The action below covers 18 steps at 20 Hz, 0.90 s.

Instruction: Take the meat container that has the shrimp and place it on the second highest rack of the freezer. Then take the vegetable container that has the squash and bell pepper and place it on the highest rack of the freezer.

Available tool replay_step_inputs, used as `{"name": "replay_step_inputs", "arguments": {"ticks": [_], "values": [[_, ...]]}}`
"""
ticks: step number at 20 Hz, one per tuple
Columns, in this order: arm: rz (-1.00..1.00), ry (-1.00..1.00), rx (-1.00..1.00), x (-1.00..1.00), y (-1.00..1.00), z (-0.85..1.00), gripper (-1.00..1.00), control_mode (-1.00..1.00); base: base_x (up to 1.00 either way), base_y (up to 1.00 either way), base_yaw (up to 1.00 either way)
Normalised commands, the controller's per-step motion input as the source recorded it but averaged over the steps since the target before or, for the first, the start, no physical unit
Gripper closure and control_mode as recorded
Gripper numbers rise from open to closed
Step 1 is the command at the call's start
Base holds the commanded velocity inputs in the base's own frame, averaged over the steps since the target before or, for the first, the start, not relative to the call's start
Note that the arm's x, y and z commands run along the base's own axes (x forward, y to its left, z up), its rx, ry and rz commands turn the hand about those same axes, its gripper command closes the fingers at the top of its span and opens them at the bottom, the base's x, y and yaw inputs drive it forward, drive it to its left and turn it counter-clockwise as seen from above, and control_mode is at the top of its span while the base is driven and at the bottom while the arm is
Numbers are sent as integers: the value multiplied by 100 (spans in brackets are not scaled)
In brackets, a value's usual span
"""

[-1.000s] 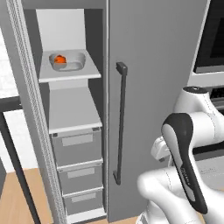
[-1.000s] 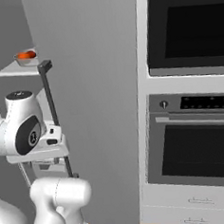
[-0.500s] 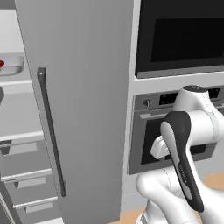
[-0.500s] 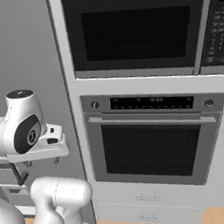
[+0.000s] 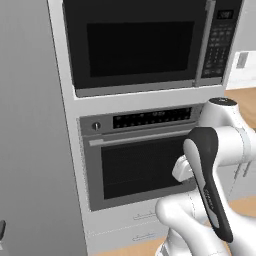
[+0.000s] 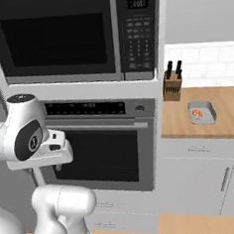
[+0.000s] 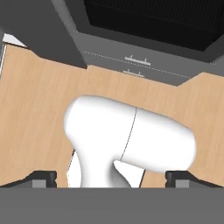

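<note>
The pincer [image 7: 111, 179] stands wide and empty, its two dark tips far apart at 7 and 5 o'clock of the hand view, aimed down at the wooden floor [image 7: 39, 96]. In the right base view, a grey tray [image 6: 202, 113] with the small orange shrimp [image 6: 197, 114] sits on the wooden counter [image 6: 189, 125] at 3 o'clock, near a knife block [image 6: 172, 84]. The black oven [image 6: 99, 150] and the microwave [image 6: 73, 38] above it face the arm [image 5: 207, 190]. The freezer's [image 5: 30, 150] grey side is at 9 o'clock of the left base view.
</note>
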Motion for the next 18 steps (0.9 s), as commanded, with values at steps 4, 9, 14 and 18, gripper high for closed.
{"name": "replay_step_inputs", "arguments": {"ticks": [4,9,14,18], "values": [[0,0,0,0,0,0,-100,100,0,-100,0],[0,0,0,0,0,0,-100,100,7,-100,0],[0,0,0,0,0,0,-100,100,23,-100,0],[0,0,0,0,0,0,-100,100,42,-96,0]]}}
